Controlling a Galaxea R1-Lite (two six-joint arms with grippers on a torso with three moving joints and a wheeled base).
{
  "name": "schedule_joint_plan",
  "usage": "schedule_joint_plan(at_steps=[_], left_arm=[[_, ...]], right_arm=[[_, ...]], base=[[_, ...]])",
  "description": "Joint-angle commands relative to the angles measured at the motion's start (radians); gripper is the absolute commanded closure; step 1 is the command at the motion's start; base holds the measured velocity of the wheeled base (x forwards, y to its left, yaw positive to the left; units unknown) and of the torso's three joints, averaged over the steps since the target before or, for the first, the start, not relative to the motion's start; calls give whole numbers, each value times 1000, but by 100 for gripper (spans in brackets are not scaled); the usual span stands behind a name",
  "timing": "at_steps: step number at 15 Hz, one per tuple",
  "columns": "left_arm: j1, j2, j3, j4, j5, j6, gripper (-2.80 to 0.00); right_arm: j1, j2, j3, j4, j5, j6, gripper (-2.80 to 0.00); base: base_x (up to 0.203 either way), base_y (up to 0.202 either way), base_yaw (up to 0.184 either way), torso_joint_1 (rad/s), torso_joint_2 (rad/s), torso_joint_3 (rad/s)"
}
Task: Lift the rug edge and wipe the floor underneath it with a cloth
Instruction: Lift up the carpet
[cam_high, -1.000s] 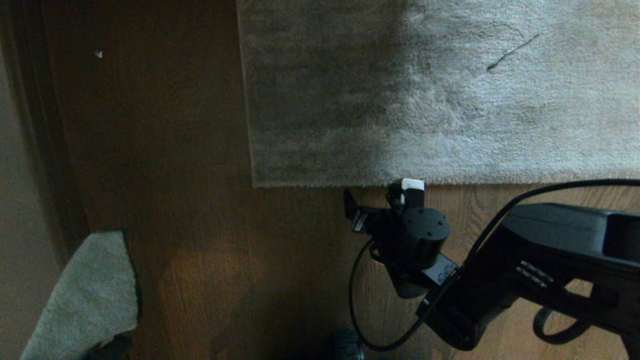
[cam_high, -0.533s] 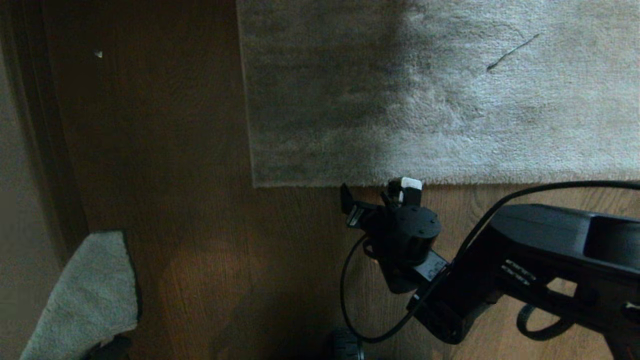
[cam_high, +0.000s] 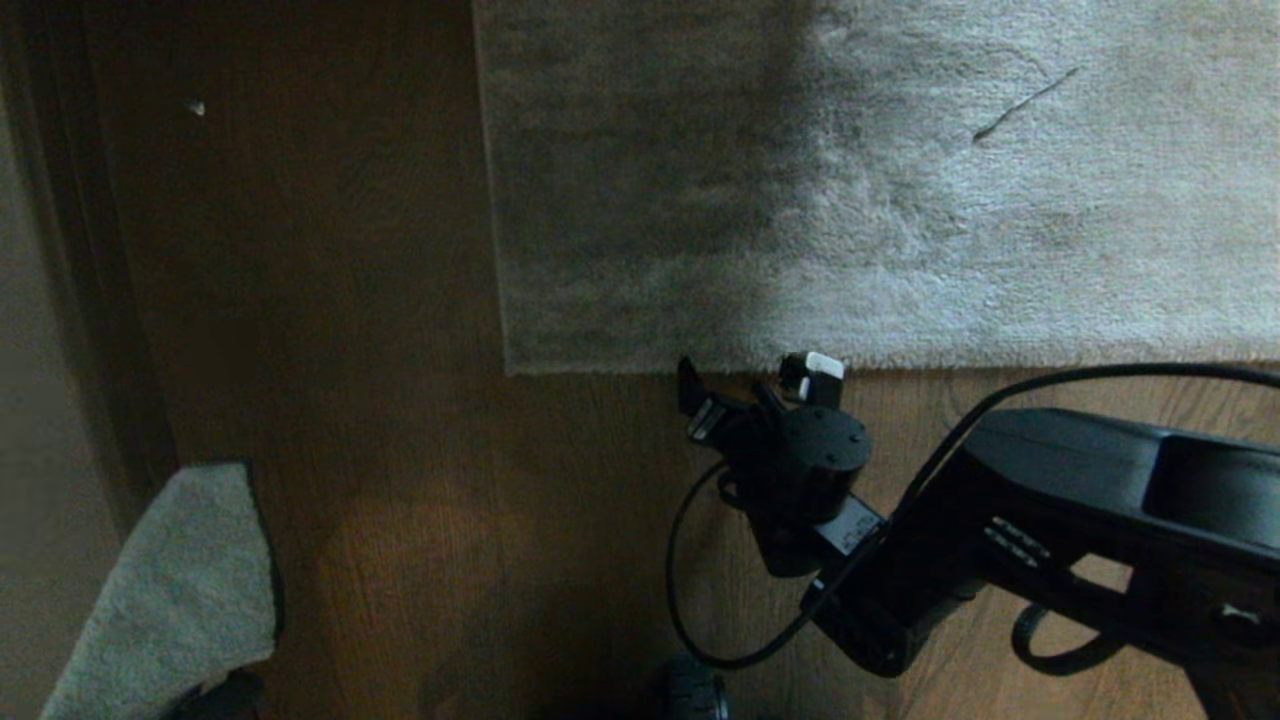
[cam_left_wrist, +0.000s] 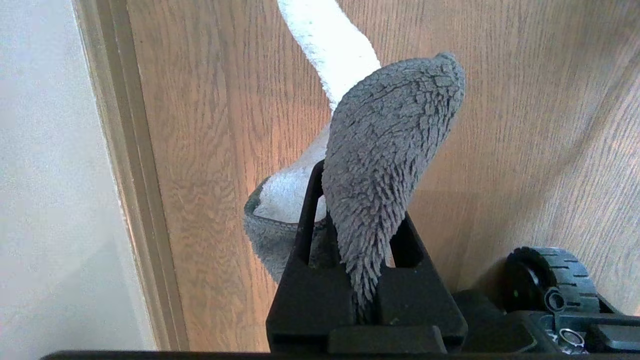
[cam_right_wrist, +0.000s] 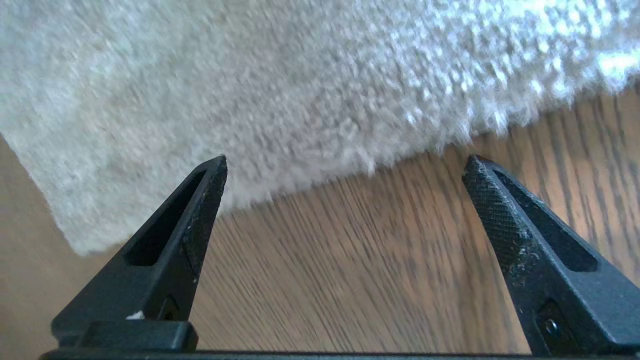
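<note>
On my left, the cloth (cam_high: 170, 590) hangs at the lower left corner of the head view, a pale grey-green terry piece draped beside a dark strip of trim along the wall (cam_high: 30, 400). My left gripper (cam_left_wrist: 367, 280) is clamped shut on the cloth; in the left wrist view the nubby fabric rises between the 2 black fingers (cam_left_wrist: 312, 210) and folds over above them, with the floor (cam_high: 400, 480) behind it and a black wheel (cam_left_wrist: 550, 280) of the base nearby.

Across the middle, brown wood-grain planks run under everything, darker in shadow toward the wall. A small pale speck (cam_high: 197, 107) lies on the boards well apart from the rug.

At the center and right, the rug edge (cam_high: 900, 362) runs straight across the head view, with its corner (cam_high: 510, 368) at the left end, lying flat on the boards. My right gripper (cam_high: 755, 385) is just beside that border, near the corner, on the floor side. Its jaws stand wide apart and hold nothing: in the right wrist view the 2 fingertips (cam_right_wrist: 215, 175) frame bare planks, with the plush border running just past them. A black cable (cam_high: 700, 620) loops from the wrist, and the right arm (cam_high: 1100, 510) reaches in from the right.
</note>
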Motion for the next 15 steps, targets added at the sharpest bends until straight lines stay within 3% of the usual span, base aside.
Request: schedule_joint_plan(at_steps=[1,15], left_arm=[[0,0,0,-1,0,-1,0],[0,0,0,0,0,-1,0]], right_arm=[[-2,13,-36,-47,-2,2,-280],[-37,26,-148,-47,6,-9,-280]], base=[[0,0,0,0,0,0],[0,0,0,0,0,0]])
